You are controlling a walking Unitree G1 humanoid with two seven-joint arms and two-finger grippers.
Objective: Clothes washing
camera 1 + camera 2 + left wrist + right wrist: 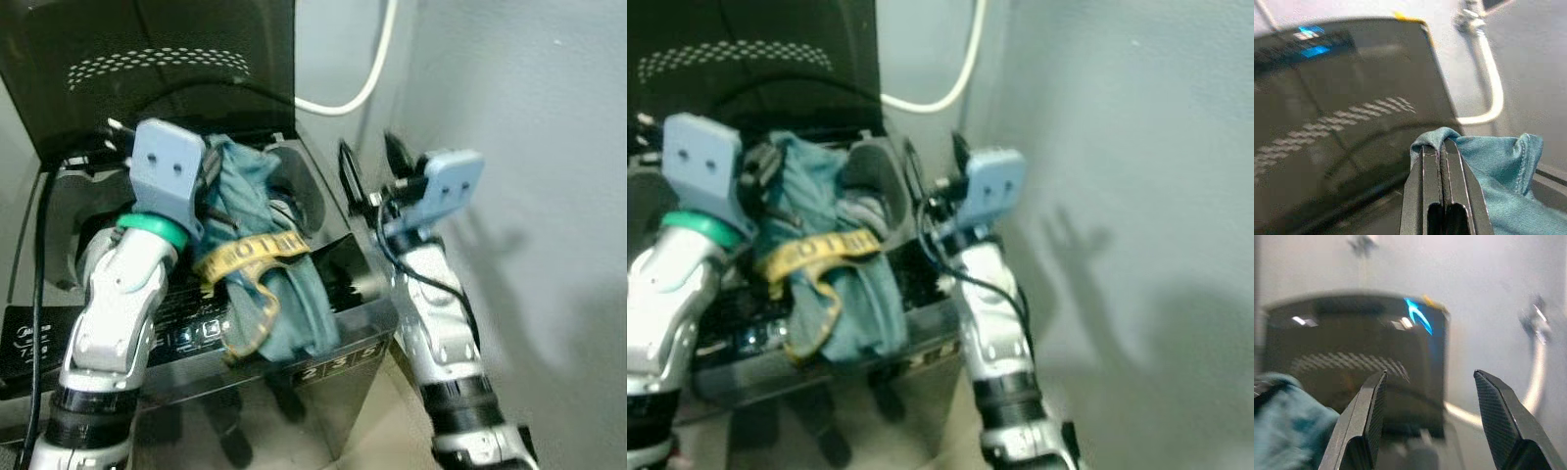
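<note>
The left gripper (pixel 1442 161) is clamped on the teal cloth garment with yellow waistband (pixel 257 264), above the open dark top-loading washing machine (pixel 333 284); loading remains. At three o'clock, the right gripper (pixel 1432 406) is spread, empty.

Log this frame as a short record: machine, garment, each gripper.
machine: top-loading washer, lid raised
garment: teal clothing with a yellow band, draped over the washer's front edge, its top lifted
left gripper: jaws shut on the teal clothing, above the tub
right gripper: jaws open, holding nothing, right of the garment
hose: white, on the wall behind
</note>
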